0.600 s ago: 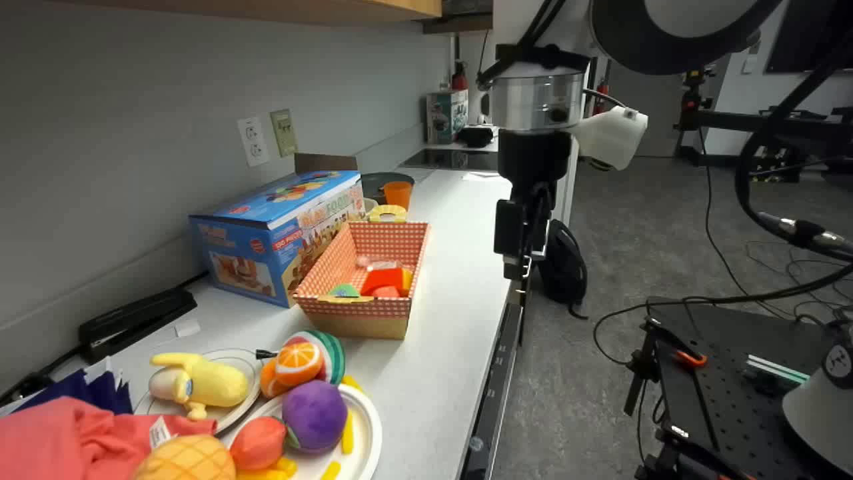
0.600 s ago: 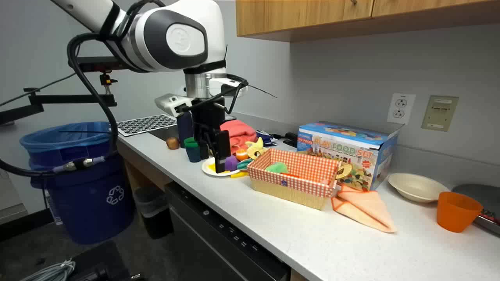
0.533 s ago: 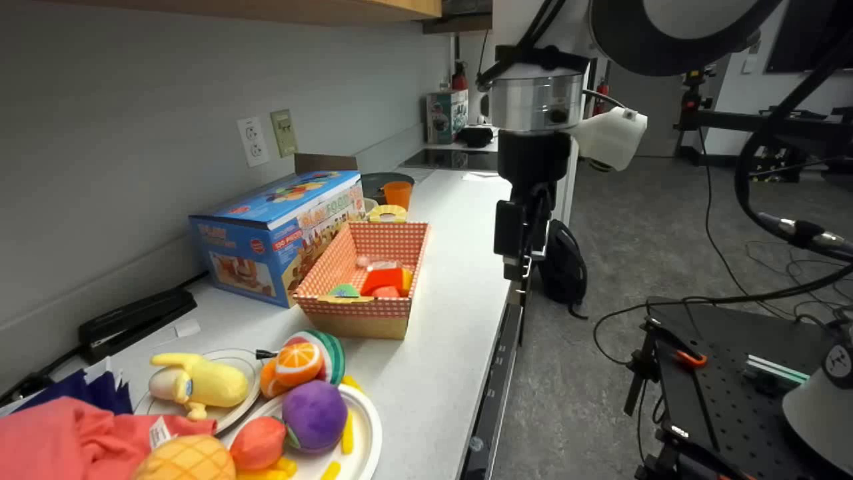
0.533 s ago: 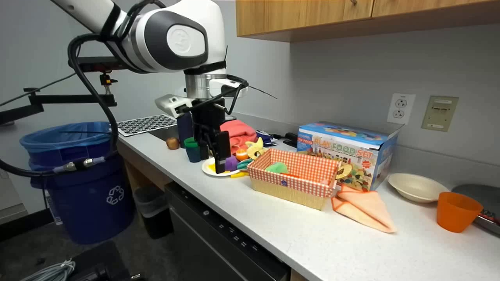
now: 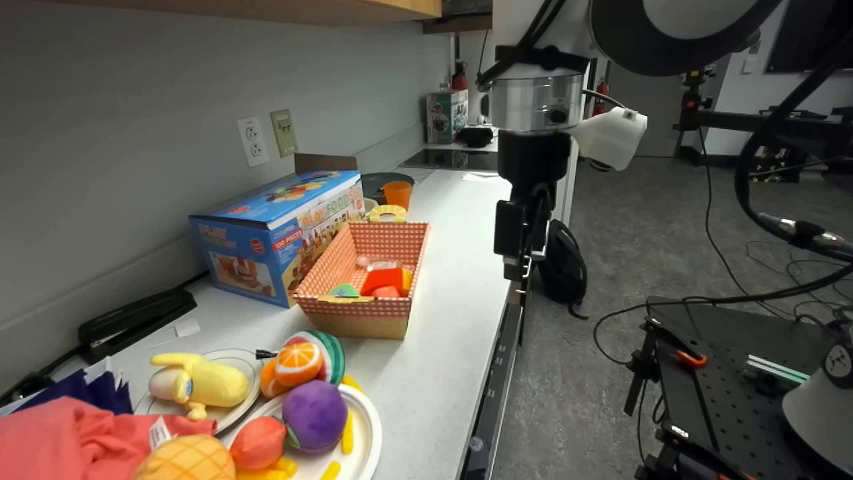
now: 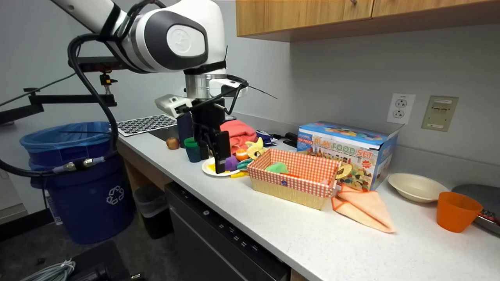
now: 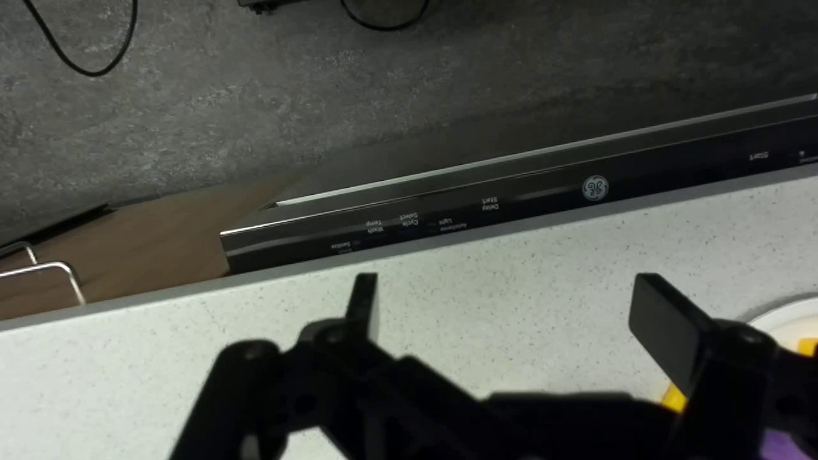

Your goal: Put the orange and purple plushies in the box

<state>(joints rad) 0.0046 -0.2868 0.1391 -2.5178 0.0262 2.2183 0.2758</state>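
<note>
Counter (image 7: pixel 492 338) below gripper (image 7: pixel 505 294) w/ jaws apart; purp. plush (image 7: pixel 779 447) outside 'em.

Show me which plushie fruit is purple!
Only the round purple plushie on the white plate, beside the red plushie. The orange plushie shows a citrus slice; the banana plushie is yellow.

The arm (image 6: pixel 175 39) arches over, its claw (image 7: pixel 508 306) pointing downward with fingers (image 7: pixel 668 329) wide apart.

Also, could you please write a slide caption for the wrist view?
The open tool, a speckled countertop beyond it, with a white plate and purple plushie partly visible at right.
</note>
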